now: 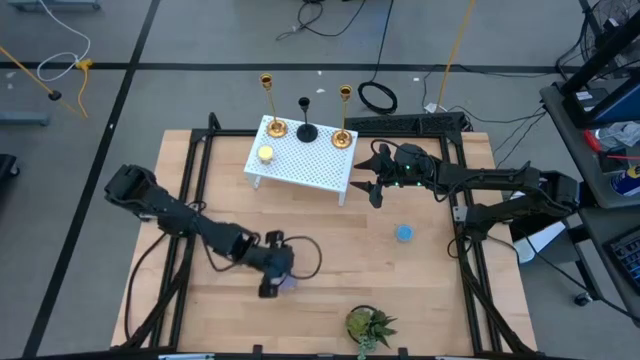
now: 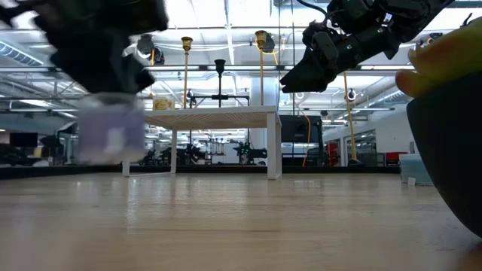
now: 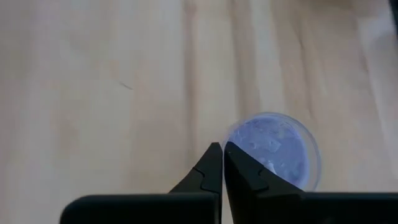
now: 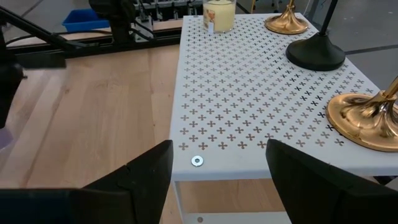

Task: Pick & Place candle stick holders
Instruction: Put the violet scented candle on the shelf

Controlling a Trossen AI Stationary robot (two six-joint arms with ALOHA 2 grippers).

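Note:
Three candlesticks stand by their round bases on the far edge of the white perforated rack (image 1: 300, 160): a gold one (image 1: 270, 105), a shorter black one (image 1: 305, 120) and a second gold one (image 1: 343, 118). My right gripper (image 1: 373, 178) is open and empty, just off the rack's right end and above its top (image 4: 217, 168). The nearest gold base (image 4: 367, 118) lies ahead of it. My left gripper (image 1: 276, 276) is low over the near middle of the table, shut on a purple puck (image 3: 273, 149). My left gripper pinches the purple puck at its rim (image 3: 231, 138), on the side nearest the fingers, between the two nearly closed fingertips. The fingers come from above, pointing down. In the low view the puck (image 2: 111, 135) hangs upright below the gripper, clear of the table.
A yellow candle in a glass jar (image 1: 265, 153) stands on the rack's left part. A blue puck (image 1: 404, 233) lies on the table at the right. A potted plant (image 1: 368, 325) stands at the near edge. Black frame rails run along both table sides.

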